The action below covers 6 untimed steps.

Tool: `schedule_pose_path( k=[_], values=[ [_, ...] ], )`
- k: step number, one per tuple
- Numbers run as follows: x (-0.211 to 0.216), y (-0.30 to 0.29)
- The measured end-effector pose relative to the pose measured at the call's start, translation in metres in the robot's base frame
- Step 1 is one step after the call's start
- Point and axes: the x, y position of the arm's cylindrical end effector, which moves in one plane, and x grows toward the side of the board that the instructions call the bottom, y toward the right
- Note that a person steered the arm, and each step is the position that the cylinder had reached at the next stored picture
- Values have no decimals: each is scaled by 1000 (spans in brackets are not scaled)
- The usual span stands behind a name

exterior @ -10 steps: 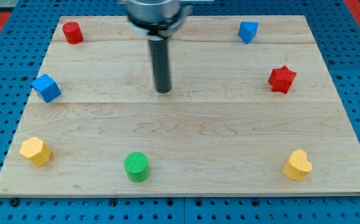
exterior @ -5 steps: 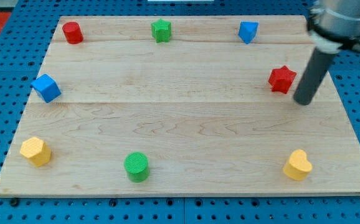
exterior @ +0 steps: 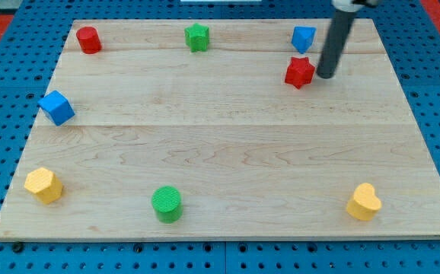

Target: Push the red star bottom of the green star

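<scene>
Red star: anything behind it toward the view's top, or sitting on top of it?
Nothing sits on the red star. Just above it in the view stands the blue block, apart from it. My tip is at its right edge. The board below the star is clear.

My tip sits on the table just beside the red star, on that star's right in the view, with the blue block near above them and the green star well apart toward the view's top centre. A red cylinder stands at the top left and a blue cube near the left edge. Along the view's bottom lie a yellow block at left, a green cylinder left of centre, and a yellow heart at right.
</scene>
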Motion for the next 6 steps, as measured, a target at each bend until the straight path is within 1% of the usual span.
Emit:
schedule_pose_path(
  k=[1, 2, 3, 4, 5, 6],
  values=[
    [0, -88],
    [0, -140],
    [6, -137],
    [54, -128],
    [70, -41],
    [89, 20]
  ],
)
